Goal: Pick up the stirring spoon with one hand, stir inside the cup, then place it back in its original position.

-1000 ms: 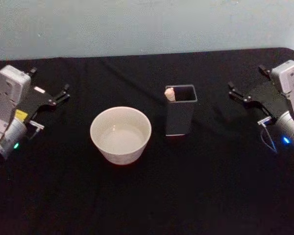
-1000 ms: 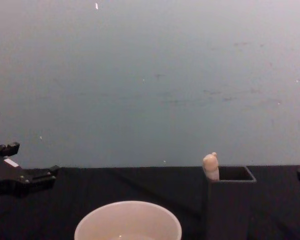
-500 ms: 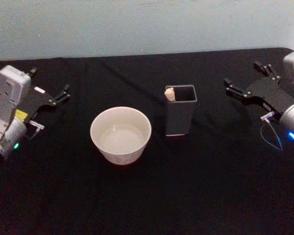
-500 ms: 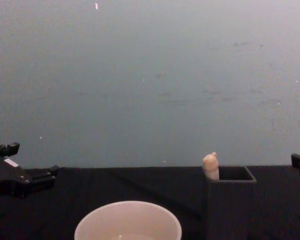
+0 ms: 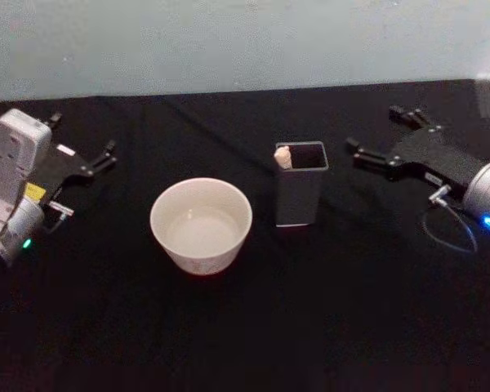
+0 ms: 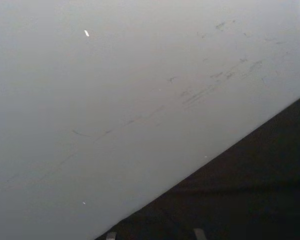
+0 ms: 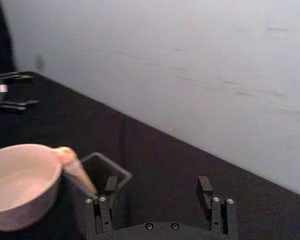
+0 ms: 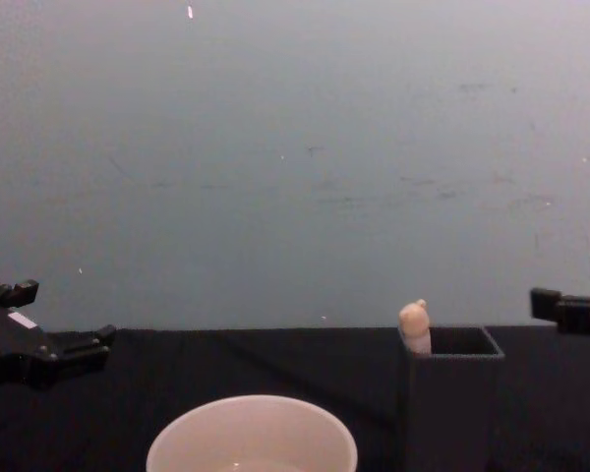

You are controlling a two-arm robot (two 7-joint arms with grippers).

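Note:
The stirring spoon (image 5: 282,156) stands in the dark grey square holder (image 5: 300,196), its cream knob (image 8: 414,320) poking above the holder's rim at the corner nearest the cup. To the holder's left sits the wide cream-white cup (image 5: 201,224), with pale liquid inside. My right gripper (image 5: 372,128) hovers open to the right of the holder, fingers pointing toward it and nothing between them. In the right wrist view the holder (image 7: 106,167), the spoon (image 7: 72,165) and the cup (image 7: 20,185) are to the left of its fingers. At the table's left, my left gripper (image 5: 82,137) rests open.
A black cloth covers the table (image 5: 310,327), and a pale blue-grey wall (image 8: 295,147) runs along its far edge. A thin cable (image 5: 449,233) loops under the right wrist.
My right gripper has moved left toward the holder and turned to point more squarely at it. The left arm, cup, spoon and holder have not moved.

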